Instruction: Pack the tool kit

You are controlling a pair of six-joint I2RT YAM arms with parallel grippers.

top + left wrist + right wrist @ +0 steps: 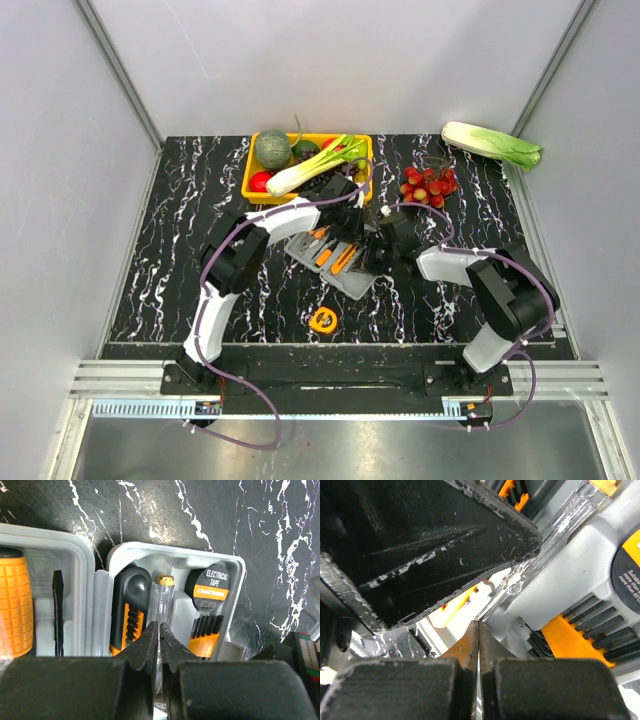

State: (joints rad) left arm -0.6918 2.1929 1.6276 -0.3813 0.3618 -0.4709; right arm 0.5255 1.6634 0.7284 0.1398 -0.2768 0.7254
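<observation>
The grey tool kit case (pixel 352 282) lies open at the table's middle, holding orange-and-black tools. The yellow tape measure (pixel 323 319) lies on the table in front of it. My left gripper (pixel 350 224) is over the case. In the left wrist view it (pixel 159 627) is shut, tips right above a clear-handled screwdriver (pixel 164 597) that lies between a utility knife (pixel 131 611) and an electrical tape roll (pixel 210 584). My right gripper (pixel 379 248) is shut at the case's right edge. In the right wrist view it (pixel 478 625) sits under the left finger (pixel 445 550), beside the screwdriver (pixel 560 515).
A yellow tray (pixel 249 184) of vegetables stands just behind the case. A bunch of red fruits (pixel 428 185) lies at the back right and a cabbage (pixel 492 145) at the far right corner. Both arms crowd the case.
</observation>
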